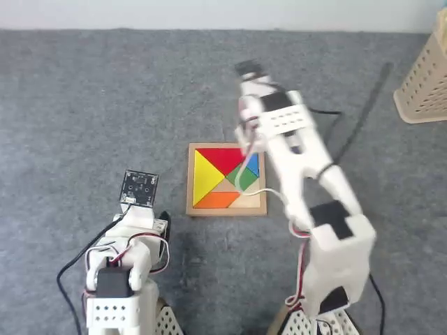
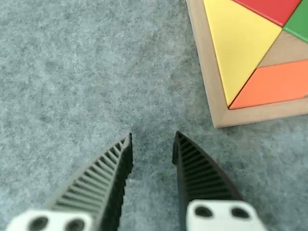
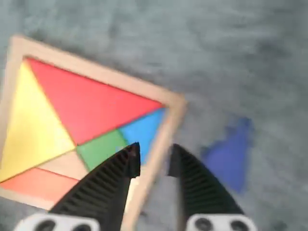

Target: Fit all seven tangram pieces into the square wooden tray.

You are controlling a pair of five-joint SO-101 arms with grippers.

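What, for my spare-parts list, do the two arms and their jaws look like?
The left arm and right arm are white plastic with black motor blocks. Their jaws are black, ribbed and pointed, on white bases. White, red and black wires loop along both; a black camera board tops the left wrist.

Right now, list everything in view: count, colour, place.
tray: 1, wood, mid-table
yellow triangle: 1, yellow, in tray
red triangle: 1, red, in tray
green square: 1, green, in tray
blue triangle: 1, light blue, in tray
orange piece: 1, orange, in tray
loose piece: 1, dark blue, on carpet beside tray
basket: 1, beige, far corner
carpet: 1, grey, covers table
left hand: 1, black, open, over carpet near tray corner
right hand: 1, black, open, over tray edge
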